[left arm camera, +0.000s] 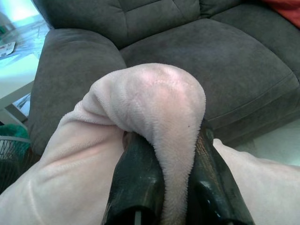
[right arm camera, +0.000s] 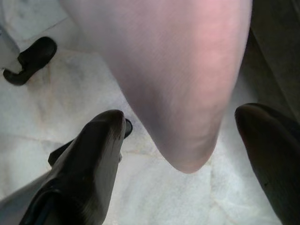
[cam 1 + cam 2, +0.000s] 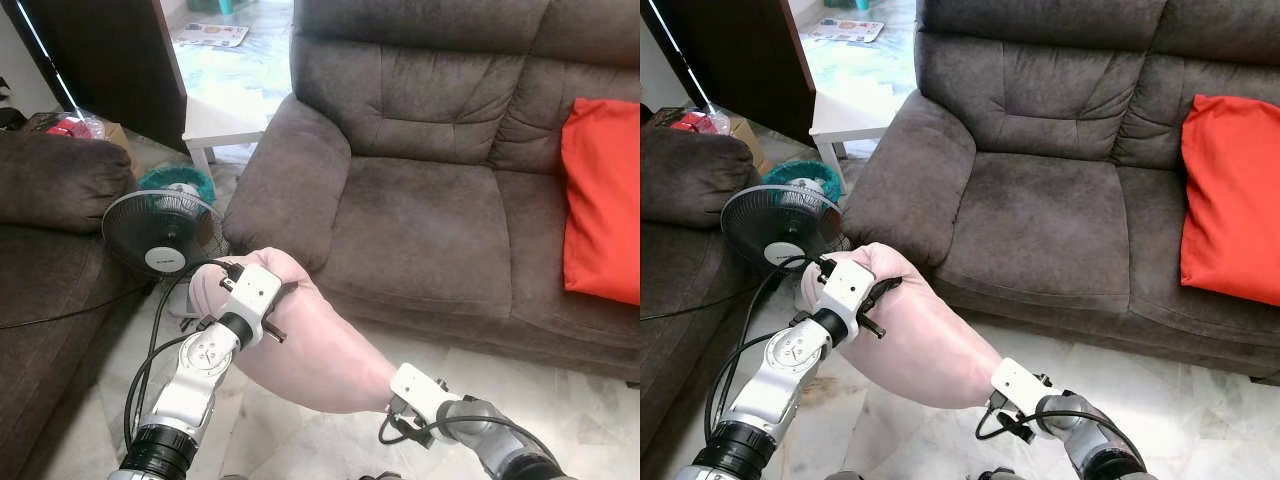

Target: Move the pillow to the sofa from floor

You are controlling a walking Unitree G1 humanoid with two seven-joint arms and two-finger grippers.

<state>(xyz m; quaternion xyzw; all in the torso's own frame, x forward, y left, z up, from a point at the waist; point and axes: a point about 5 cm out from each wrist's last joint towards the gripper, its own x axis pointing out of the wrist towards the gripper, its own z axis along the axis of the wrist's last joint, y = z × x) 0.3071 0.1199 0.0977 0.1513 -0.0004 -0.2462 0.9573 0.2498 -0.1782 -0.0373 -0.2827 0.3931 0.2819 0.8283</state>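
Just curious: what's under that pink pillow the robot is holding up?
Pale marble floor lies under the pink pillow; the left gripper pinches one corner, the right gripper is open around its lower end.

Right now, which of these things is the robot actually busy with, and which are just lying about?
In the job:
soft pale pink pillow
brown fabric sofa
left tool, pinching a pillow corner
right tool, open under the pillow's lower end

Lying about:
orange-red cushion
black electric fan
white side table
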